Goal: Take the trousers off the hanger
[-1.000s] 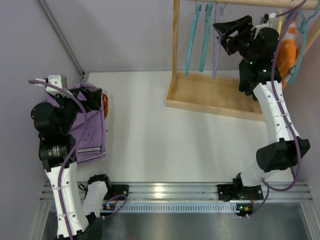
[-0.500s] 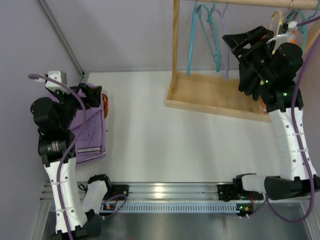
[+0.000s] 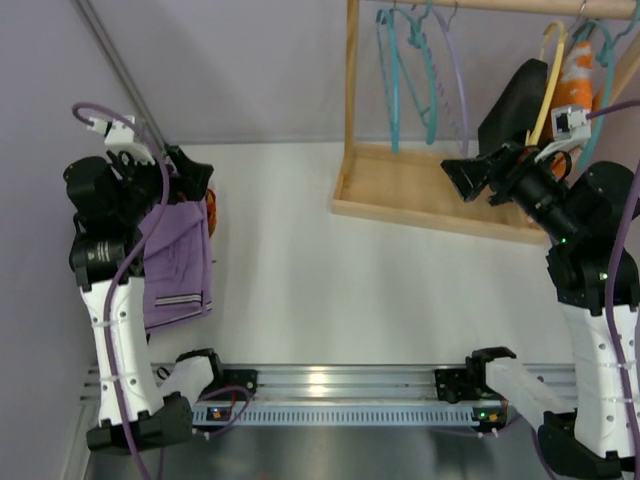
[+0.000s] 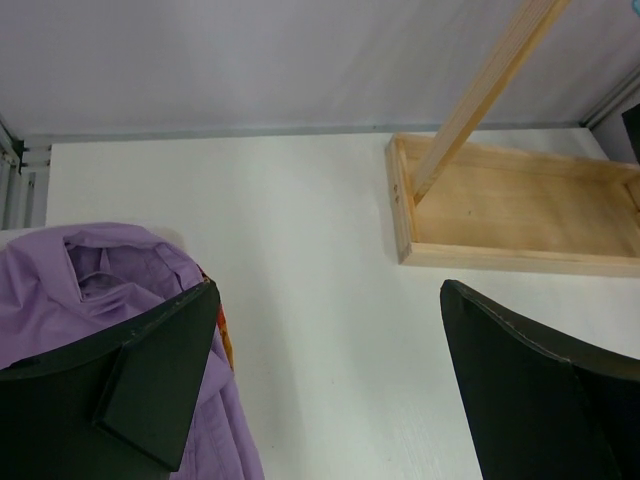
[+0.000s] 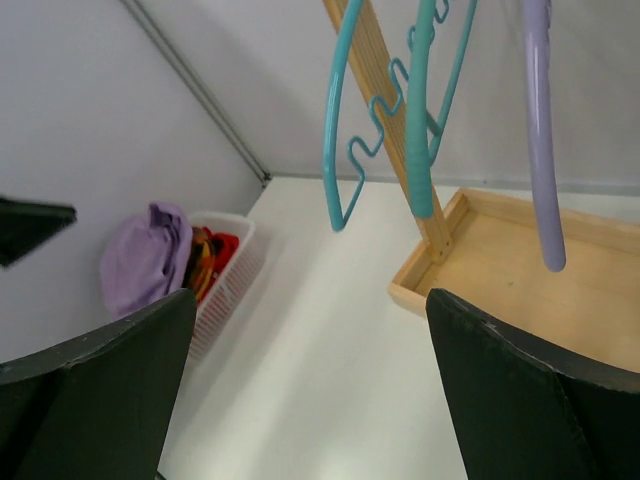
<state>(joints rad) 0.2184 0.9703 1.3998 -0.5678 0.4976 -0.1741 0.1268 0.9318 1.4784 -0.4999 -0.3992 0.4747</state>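
The lavender trousers (image 3: 175, 262) lie draped over a basket at the far left, striped end toward the near edge. They also show in the left wrist view (image 4: 85, 285) and the right wrist view (image 5: 145, 255). The bare lavender hanger (image 3: 456, 70) hangs on the wooden rail; its arm shows in the right wrist view (image 5: 538, 130). My left gripper (image 3: 190, 178) is open and empty well above the trousers' far end, as its wrist view (image 4: 330, 385) shows. My right gripper (image 3: 463, 178) is open and empty, below the hanger and apart from it (image 5: 310, 385).
Teal hangers (image 3: 405, 70) hang left of the lavender one. A yellow hanger (image 3: 548, 70), a black garment (image 3: 512, 105) and an orange garment (image 3: 580, 70) hang at the right. The rack's wooden base tray (image 3: 420, 195) stands back right. A white basket (image 5: 228, 275) holds orange cloth.
My right arm has dropped back from the rail toward the near right, leaving the lavender hanger hanging. My left arm has shifted a little; the trousers stay on the basket.
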